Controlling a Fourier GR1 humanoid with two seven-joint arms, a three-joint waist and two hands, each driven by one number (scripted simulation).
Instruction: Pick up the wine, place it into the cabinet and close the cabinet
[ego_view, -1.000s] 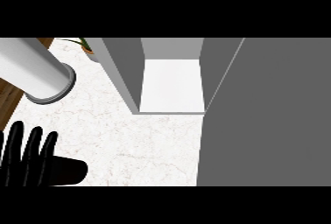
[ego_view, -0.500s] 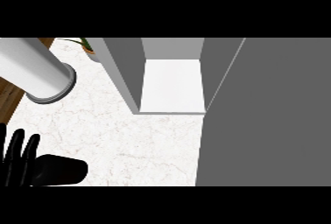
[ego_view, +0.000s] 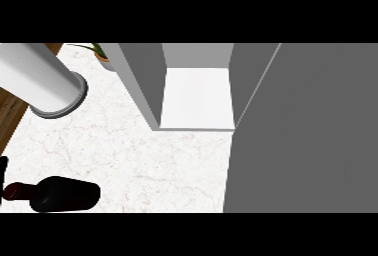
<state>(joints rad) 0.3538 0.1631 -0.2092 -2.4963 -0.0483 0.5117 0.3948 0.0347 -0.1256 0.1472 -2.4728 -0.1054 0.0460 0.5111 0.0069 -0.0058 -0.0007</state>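
Note:
The wine bottle (ego_view: 65, 194) shows at the lower left of the marble counter (ego_view: 148, 155), a black body with a dark red neck pointing left. Only a black sliver of my left hand (ego_view: 2, 170) remains at the left edge, just above the neck and apart from the body. The cabinet (ego_view: 196, 97) stands open at the back, its white shelf bare. Its grey door (ego_view: 310, 130) is swung out and fills the right side. My right hand is out of sight.
A large grey cylinder (ego_view: 40, 77) stands at the upper left, near the counter's wooden edge (ego_view: 11, 112). A small potted plant (ego_view: 100, 51) sits behind the cabinet's left wall (ego_view: 140, 80).
My left hand has slid left and almost out of the picture, uncovering the bottle's neck. The bottle and the cabinet door have not moved.

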